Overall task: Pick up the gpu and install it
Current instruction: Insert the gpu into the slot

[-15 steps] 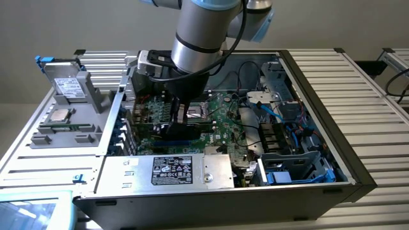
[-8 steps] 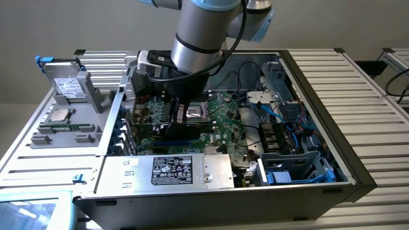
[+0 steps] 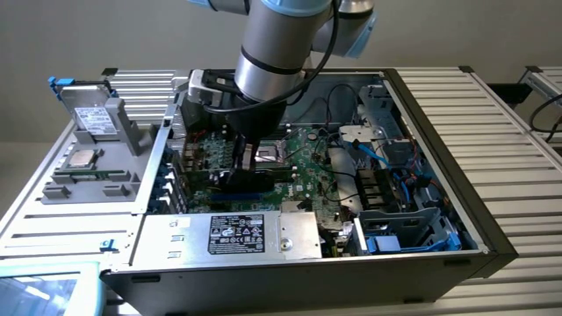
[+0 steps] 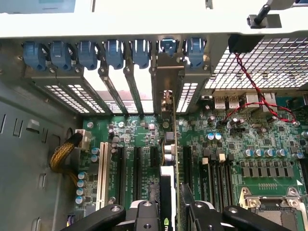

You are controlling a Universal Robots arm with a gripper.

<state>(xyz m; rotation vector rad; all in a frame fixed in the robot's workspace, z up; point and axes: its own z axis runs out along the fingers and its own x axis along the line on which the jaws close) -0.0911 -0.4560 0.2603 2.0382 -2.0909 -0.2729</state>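
"Gpu (image 4: 167, 185) — where is it?"
"Pinched edge-on in my gripper (image 4: 169, 214), upright over the motherboard (image 4: 250, 144) slots — bracket end toward the case's rear openings (image 4: 115, 86) so it lines up. Seated or not, can't tell."

The exterior view looks down from high and to one side into the open computer case (image 3: 290, 283) on the counter (image 3: 509, 118), far enough back to take in the whole case. The wrist view sits just behind the tool (image 4: 168, 214), close over the motherboard (image 4: 231, 144), facing the slot brackets (image 4: 115, 82) ahead of it. Both views share the motherboard beneath the tool.
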